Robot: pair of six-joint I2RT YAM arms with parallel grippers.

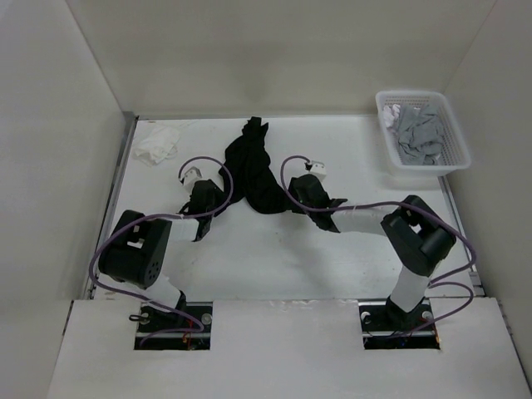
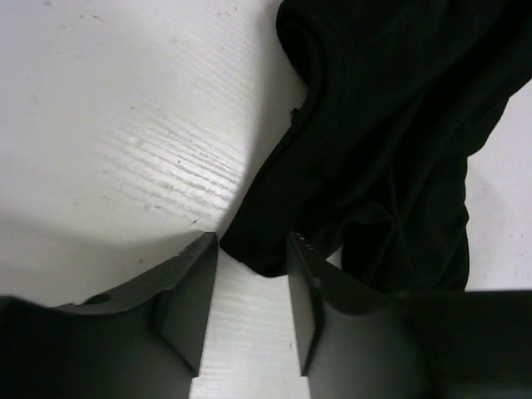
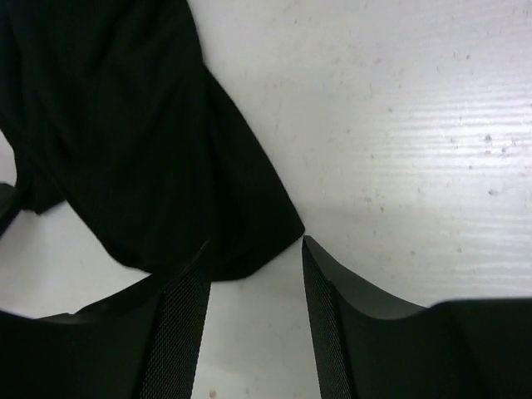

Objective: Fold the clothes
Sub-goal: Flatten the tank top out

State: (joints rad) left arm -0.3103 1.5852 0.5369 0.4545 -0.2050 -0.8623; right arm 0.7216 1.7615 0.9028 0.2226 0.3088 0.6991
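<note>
We see the black shirt lying bunched up on the table, left of the white basket. The right claw sits between the basket and the shirt, let go, cloth at its tips. The left claw, farthest from the basket, is let go too, with the hem at its tips.

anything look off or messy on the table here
The shirt lies crumpled in a heap mid-table, not spread flat, with the left gripper and right gripper open at its edges. A white cloth sits bunched near the far left corner.
</note>
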